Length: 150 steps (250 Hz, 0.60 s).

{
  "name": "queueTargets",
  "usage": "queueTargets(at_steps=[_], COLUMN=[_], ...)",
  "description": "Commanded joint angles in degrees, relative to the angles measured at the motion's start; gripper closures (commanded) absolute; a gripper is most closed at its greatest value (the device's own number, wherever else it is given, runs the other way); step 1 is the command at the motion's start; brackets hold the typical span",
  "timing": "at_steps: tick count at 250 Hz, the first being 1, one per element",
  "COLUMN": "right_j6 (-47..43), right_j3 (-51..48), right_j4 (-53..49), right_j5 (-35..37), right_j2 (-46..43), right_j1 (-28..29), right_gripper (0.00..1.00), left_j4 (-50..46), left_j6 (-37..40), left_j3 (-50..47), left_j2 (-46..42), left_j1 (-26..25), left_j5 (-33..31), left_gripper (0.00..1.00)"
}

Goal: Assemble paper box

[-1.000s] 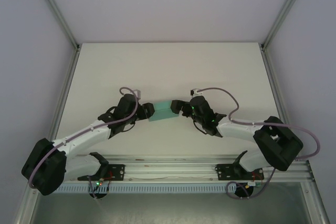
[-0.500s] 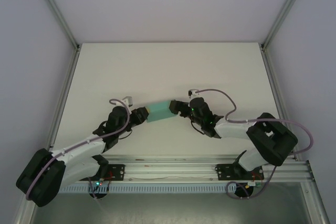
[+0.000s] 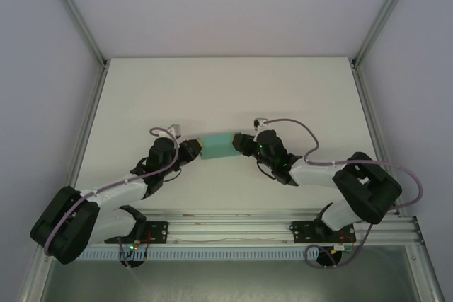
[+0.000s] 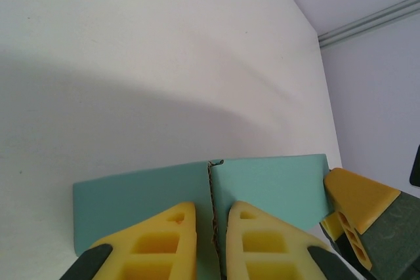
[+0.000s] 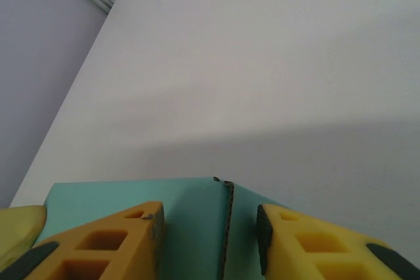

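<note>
Top external view: the paper box [image 3: 218, 146] sits a little toward 6 o'clock of the middle of the white worktop [image 3: 226, 90]. The left fingers [image 3: 192, 150] are at its 9 o'clock end and the right fingers [image 3: 242, 143] at its 3 o'clock end, both touching or just beside it.

In the left wrist view the left fingers [image 4: 157, 244] are drawn narrow on either side of a seam [image 4: 211, 214] in the teal card. I cannot tell whether they actually pinch anything. In the right wrist view the right fingers [image 5: 111, 244] stand partly open with the same kind of seam between them, and they are not closed on it.

The card looks thin, light and fairly smooth. It would likely buckle or crease under a hard squeeze and could slide between the pads. The safest places to hold are probably the folded edges and the ends, where the layers stiffen it. Pressing on the broad, unsupported panels risks denting them or springing the seam open.

The surface is plain, with no brand, label or writing to read.
</note>
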Motion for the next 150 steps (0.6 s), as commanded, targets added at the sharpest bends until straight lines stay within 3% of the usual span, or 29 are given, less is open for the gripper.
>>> queueTargets(at_steps=[1, 47, 70, 81, 102, 130, 150], right_j6=[-1.63, -1.14, -1.19, -1.28, -1.9, -3.87, -5.05], right_j3=[-4.16, -3.73, -2.99, -2.48, -0.52, 2.82, 4.69], right_j4=[-18.47, -18.68, -20.23, -21.16, -23.78, -27.84, -29.71], right_j5=[1.84, 1.63, 2.0, 2.23, 2.63, 3.59, 4.78], right_j2=[3.64, 3.18, 1.77, 0.79, -1.3, -3.72, -5.46], right_j1=[-0.12, -0.12, -0.1, -0.13, -0.14, -0.13, -0.05], right_gripper=[0.65, 0.72, 0.71, 0.68, 0.55, 0.4, 0.36], left_j4=[-12.6, -16.66, -19.13, -20.58, -24.67, -27.88, -28.54], left_j6=[1.79, 4.9, 6.94, 8.06, 10.6, 13.51, 14.7], left_j3=[-2.3, 1.05, 3.71, 5.36, 9.31, 14.17, 16.92], left_j2=[4.61, 6.17, 6.38, 6.47, 6.98, 7.53, 7.45], left_j1=[-0.33, -0.33, -0.35, -0.37, -0.33, -0.38, -0.43], left_j5=[3.77, 4.53, 4.8, 4.84, 4.43, 4.39, 4.65], left_gripper=[1.0, 1.0, 0.86, 0.79, 0.76, 0.55, 0.44])
